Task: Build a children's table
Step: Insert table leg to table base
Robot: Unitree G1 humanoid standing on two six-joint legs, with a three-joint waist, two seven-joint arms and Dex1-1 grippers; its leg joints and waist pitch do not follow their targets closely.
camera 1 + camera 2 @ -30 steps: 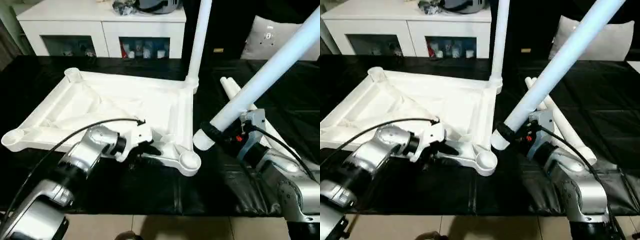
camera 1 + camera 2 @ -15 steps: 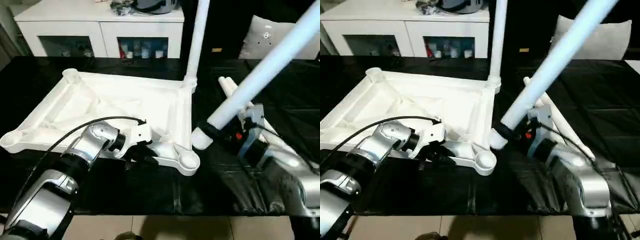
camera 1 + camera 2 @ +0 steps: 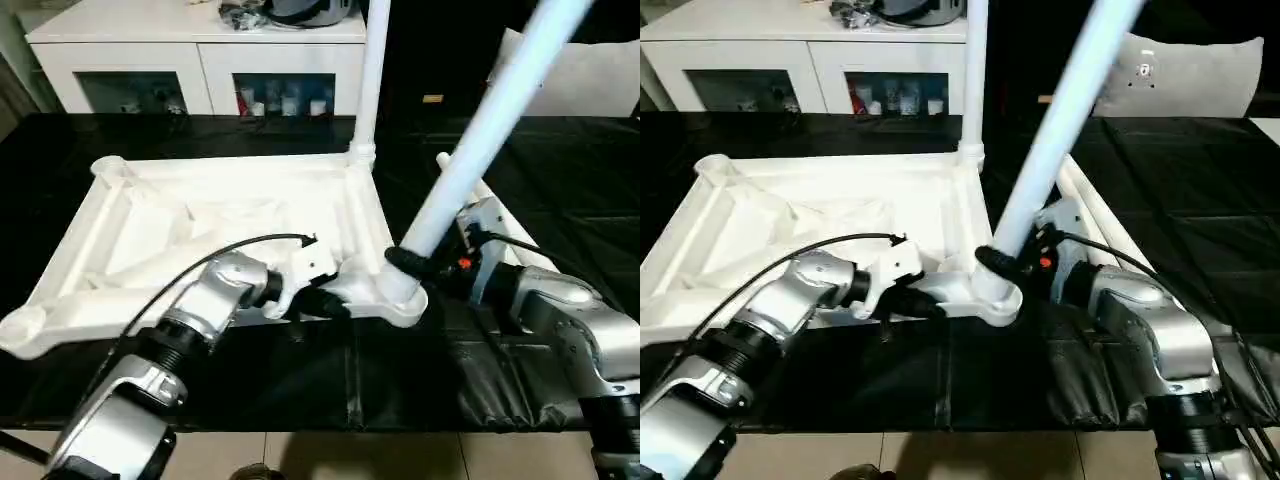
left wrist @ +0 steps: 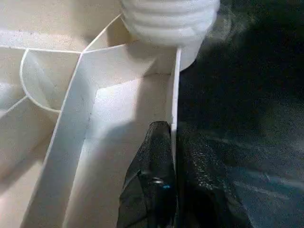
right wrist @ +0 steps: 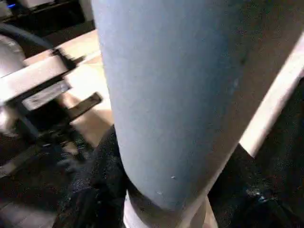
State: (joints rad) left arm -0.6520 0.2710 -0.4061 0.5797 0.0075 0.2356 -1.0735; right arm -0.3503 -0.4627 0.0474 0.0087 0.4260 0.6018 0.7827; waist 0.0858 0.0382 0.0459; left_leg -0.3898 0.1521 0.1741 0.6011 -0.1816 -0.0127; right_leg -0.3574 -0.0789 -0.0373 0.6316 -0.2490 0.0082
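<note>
- White plastic tabletop (image 3: 210,215) lying upside down on the black-covered work surface (image 3: 300,370), ribbed underside up, between the two arms.
- Shifted since a second ago: near right corner socket (image 3: 400,296), then standing open with the leg end hanging just right of it, now sits directly under the end of the held leg (image 3: 480,140); slab also seems turned and drawn rightward, though some of that may be camera motion.
- Reads as leg brought to socket, threaded end at the mouth but not visibly seated, and leaning, so straightening and turning probably yet to come.
- One leg (image 3: 368,80) already upright in the far right corner; two spare legs (image 3: 1090,205) lying on the cover to the right, behind the right arm; left-hand sockets bare.
- Left gripper (image 4: 173,156) pinched tight on the thin near rim wall of the tabletop, one finger (image 4: 152,180) inside and the other outside, just left of that corner, steadying it.
- Right gripper (image 3: 425,268) clamped round the lower end of the held leg, black fingers wrapping it just above the thread.
</note>
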